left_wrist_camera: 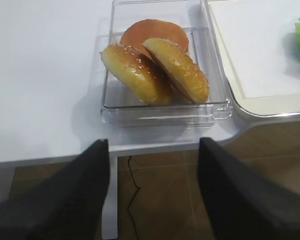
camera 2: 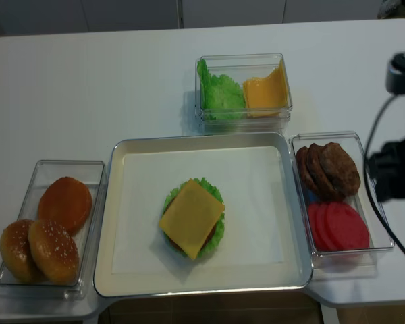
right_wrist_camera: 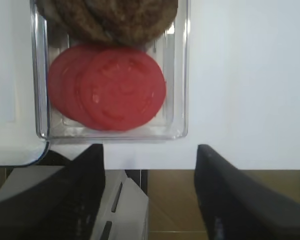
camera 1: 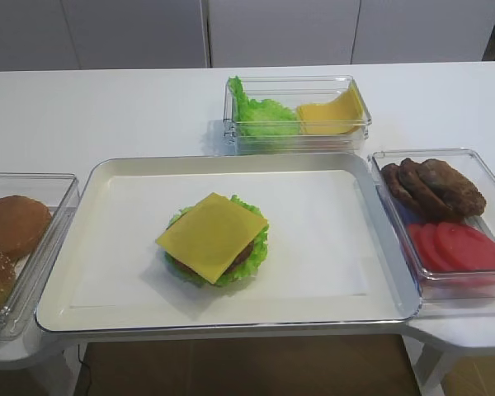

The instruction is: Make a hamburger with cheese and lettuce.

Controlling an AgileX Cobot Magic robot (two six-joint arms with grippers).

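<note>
White tray (camera 1: 107, 247), cheese (camera 1: 212, 235) square atop hamburger (camera 1: 246, 256)

White table (camera 2: 88, 81), large tray (camera 2: 293, 223), three clear bins around it

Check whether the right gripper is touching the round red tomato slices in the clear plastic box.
Apart. In the right wrist view the right gripper stands open over the table edge, short of the clear box, whose near wall lies between the fingers and the tomato slices.

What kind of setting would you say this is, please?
Probably a mock burger-assembly station on a white table: a tray holding the hamburger, ringed by clear bins of buns, patties and tomato.
</note>
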